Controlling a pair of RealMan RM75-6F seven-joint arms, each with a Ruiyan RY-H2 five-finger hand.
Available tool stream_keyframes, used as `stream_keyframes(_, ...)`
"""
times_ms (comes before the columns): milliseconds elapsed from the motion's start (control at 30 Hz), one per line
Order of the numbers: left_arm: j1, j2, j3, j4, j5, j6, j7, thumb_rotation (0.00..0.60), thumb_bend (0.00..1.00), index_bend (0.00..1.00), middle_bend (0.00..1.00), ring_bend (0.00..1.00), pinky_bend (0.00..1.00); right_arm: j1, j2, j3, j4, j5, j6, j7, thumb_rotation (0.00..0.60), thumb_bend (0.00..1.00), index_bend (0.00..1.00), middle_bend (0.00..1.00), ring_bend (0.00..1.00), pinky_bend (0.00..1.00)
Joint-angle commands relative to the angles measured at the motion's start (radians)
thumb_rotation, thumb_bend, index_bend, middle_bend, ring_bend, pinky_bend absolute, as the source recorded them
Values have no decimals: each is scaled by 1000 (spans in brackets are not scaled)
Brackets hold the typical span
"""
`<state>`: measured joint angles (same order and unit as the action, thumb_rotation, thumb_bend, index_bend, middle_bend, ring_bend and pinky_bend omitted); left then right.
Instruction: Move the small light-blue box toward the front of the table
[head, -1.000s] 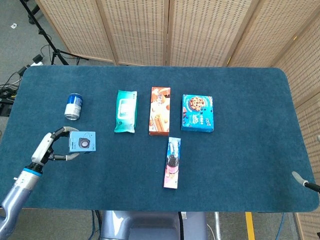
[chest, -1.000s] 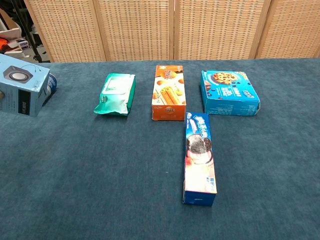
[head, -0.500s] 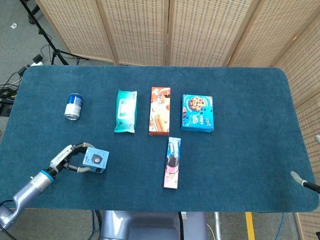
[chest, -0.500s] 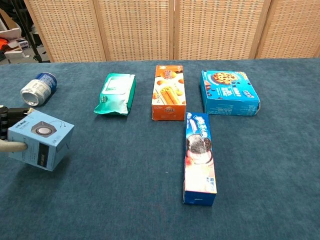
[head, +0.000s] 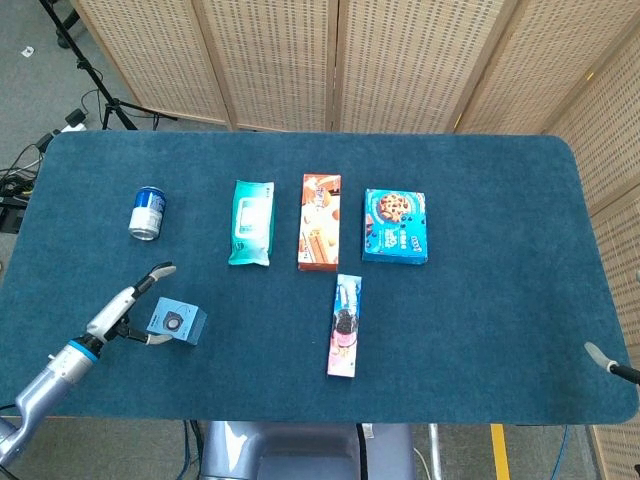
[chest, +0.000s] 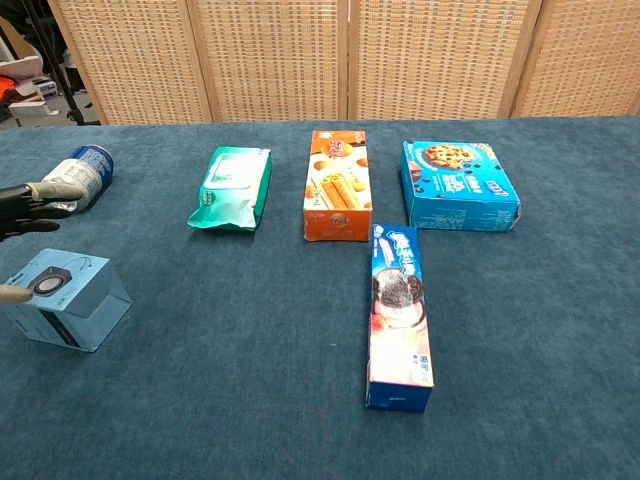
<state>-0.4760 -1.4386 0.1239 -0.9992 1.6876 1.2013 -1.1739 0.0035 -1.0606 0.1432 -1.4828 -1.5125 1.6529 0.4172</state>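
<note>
The small light-blue box (head: 176, 323) rests on the blue table (head: 480, 320) near its front left edge, a round speaker picture on its top face. In the chest view the box (chest: 70, 300) sits at the far left. My left hand (head: 128, 308) is just left of it with fingers spread wide and lifted off the box. Its thumb lies low by the box's left side; whether they touch is unclear. In the chest view, the left hand (chest: 28, 205) shows only as fingertips at the left edge. A grey tip of my right hand (head: 603, 360) pokes in at the right edge.
A blue can (head: 147, 212) lies behind the box. A green pouch (head: 250, 222), an orange biscuit box (head: 319, 221) and a blue cookie box (head: 395, 226) form a row mid-table. A long cookie pack (head: 345, 325) lies in front of them.
The left hand lowered the light-blue box almost straight down to the table and spread its fingers off it. The right hand barely moved.
</note>
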Motion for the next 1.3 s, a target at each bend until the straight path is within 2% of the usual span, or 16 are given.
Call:
stream_keyframes(33,30,137,-26,-223,-75,-21,402,600,122,0,0,0,0,0,0,0,-1,-1,0,-2,600,0,0,0,0,0)
stream_keyframes(133,13,224,-23,-387,-78,-58,624,600,122,0,0,0,0,0,0,-1,-2,-4,0,-3,600,0,0,0,0,0)
stream_keyframes(233,-13,283,-21,-530,-87,-115,794,600,118,0,0,0,0,-1,0,-2,-2,-4,2,-4,600,0,0,0,0,0)
stream_keyframes(400,-44,339,-39,-702,-191,-216,1119,600,100,0,0,0,0,0,-2,-3,-1,-7,4,-10,600,0,0,0,0,0)
stream_keyframes(533,-53,332,-68,-784,-304,-237,1322,600,101,0,0,0,0,0,-1,-1,0,-3,1,-6,600,0,0,0,0,0)
stream_keyframes(700,-80,260,-99,-794,-467,-257,1539,600,103,0,0,0,0,2,1,0,5,2,-5,7,600,0,0,0,0,0)
stream_keyframes(933,-108,200,-111,-790,-611,-232,1734,600,111,0,0,0,0,2,2,4,12,11,-9,19,600,0,0,0,0,0)
stream_keyframes(1200,-131,166,-118,-787,-652,-236,1763,600,111,4,0,0,0,3,-1,8,18,21,-13,20,600,0,0,0,0,0)
stream_keyframes(1300,-139,162,-117,-794,-666,-225,1794,600,121,58,0,0,0,2,-1,10,20,24,-14,24,600,0,0,0,0,0)
